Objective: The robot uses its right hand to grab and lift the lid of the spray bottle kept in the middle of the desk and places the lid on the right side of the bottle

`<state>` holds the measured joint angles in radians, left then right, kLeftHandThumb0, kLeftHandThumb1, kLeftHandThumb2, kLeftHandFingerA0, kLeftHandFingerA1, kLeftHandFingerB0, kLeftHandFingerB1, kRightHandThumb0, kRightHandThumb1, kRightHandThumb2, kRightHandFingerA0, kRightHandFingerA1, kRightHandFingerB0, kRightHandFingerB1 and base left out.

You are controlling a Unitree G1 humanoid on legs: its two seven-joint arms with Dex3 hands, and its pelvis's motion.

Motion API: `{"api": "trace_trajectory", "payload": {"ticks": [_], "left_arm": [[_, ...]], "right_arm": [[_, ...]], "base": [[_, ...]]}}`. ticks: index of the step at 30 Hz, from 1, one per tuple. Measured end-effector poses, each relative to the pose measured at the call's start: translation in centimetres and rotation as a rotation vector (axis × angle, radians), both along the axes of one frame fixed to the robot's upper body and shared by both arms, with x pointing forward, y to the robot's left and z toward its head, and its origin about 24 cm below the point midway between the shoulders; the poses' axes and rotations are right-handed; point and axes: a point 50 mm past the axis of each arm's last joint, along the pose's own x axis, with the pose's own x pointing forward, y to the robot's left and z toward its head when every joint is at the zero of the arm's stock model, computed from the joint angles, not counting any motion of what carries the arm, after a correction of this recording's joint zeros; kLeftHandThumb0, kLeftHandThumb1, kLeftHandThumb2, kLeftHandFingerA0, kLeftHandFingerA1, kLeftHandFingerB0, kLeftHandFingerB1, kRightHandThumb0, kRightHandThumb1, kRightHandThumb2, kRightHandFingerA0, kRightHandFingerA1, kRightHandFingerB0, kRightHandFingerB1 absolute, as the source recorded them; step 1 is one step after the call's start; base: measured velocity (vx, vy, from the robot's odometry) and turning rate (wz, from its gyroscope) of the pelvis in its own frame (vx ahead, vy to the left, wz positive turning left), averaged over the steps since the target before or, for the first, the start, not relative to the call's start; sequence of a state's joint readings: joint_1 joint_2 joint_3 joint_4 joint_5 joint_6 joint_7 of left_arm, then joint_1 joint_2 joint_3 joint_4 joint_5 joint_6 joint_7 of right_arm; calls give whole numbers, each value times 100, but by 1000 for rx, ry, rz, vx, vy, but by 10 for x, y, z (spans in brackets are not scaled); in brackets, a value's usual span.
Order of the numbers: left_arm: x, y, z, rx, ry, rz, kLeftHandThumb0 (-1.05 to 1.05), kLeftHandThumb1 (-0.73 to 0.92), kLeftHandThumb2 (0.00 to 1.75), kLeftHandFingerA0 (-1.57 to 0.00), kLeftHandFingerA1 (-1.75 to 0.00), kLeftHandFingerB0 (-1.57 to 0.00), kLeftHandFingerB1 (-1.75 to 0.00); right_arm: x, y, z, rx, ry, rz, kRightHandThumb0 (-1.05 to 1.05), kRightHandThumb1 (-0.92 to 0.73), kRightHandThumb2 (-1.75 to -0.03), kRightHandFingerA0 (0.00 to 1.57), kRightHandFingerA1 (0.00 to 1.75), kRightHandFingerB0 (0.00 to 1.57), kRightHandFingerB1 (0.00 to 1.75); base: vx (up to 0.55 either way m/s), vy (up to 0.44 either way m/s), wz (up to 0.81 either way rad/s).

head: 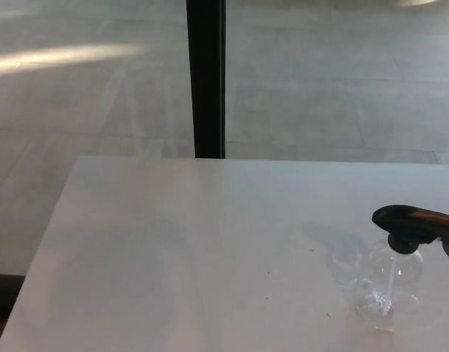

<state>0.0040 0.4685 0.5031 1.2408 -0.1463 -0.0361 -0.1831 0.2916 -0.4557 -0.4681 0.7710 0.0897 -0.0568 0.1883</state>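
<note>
Neither robot hand in view, clear spray bottle (389, 282) upright at desk (210, 249) right edge, black lid (415, 224) on.

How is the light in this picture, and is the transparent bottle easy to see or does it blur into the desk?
In the head view the light is soft and the picture slightly hazy; a bright streak of glare crosses the floor at upper left. The clear spray bottle nearly melts into the white desk, only its black lid stands out sharply. A faint shadow lies to the bottle's left. No hand shows.
</note>
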Motion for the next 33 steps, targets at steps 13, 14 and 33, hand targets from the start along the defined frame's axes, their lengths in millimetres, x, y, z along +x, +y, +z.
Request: {"api": "trace_trajectory", "payload": {"ticks": [13,14,33], "left_arm": [[1,-1,-1,-24,-17,5,-63,63,59,-55,-63,-37,-45],[1,-1,-1,-25,-18,5,-63,62,58,-56,-64,-38,-45],[1,-2,-1,-28,-16,4,-62,64,59,-57,-62,-37,-43]], "right_arm": [[84,-10,106,-157,-532,74,-89,-57,-70,30,72,28,56],[93,-6,117,-168,-578,99,-87,-61,-69,25,68,26,50],[198,128,271,-399,-875,920,-37,-37,-97,3,52,0,48]], "base": [[0,0,0],[0,0,0],[0,0,0]]}}
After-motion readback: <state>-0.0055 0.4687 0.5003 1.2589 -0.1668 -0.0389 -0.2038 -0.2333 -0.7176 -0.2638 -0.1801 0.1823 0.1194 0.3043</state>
